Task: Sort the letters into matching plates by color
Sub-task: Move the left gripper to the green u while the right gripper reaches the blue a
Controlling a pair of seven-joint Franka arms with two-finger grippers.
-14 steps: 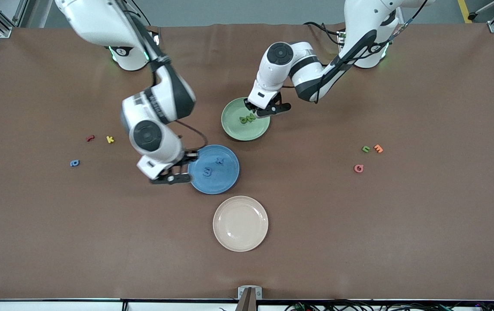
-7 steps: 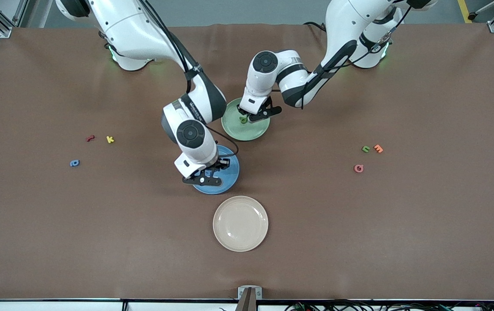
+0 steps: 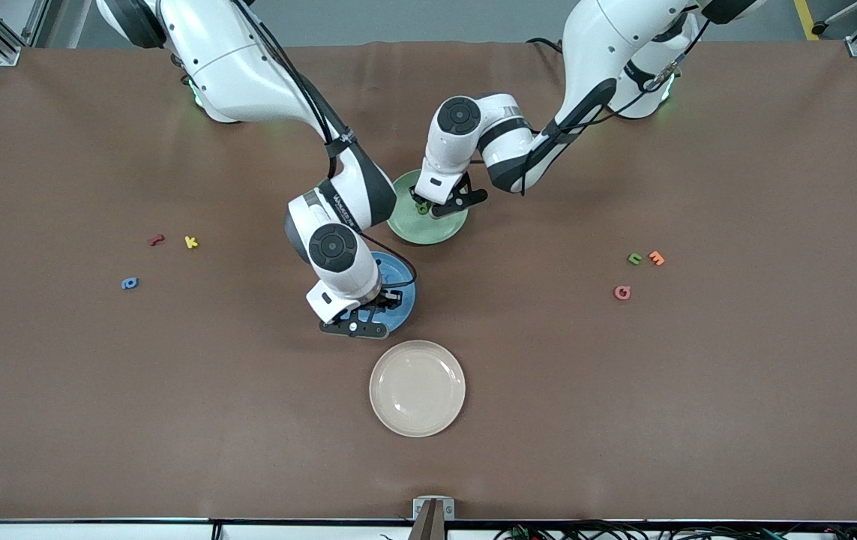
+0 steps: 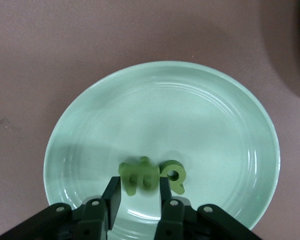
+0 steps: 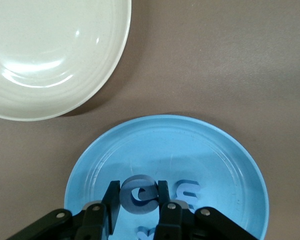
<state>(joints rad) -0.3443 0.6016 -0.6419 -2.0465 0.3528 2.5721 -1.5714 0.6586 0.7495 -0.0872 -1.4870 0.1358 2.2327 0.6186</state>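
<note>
A blue letter, a red letter and a yellow letter are lying on the bench toward the right arm's end. The right end effector is hanging over the blue plate, its fingers pinching a blue letter held in the air above two more blue letters in the plate. The left end effector is hanging over the green plate, fingers opening to let go of a green letter, with another green one just beside it. The cream plate is sitting nearer the front camera. A lone green letter, an orange letter and a pink letter are lying toward the left arm's end.
</note>
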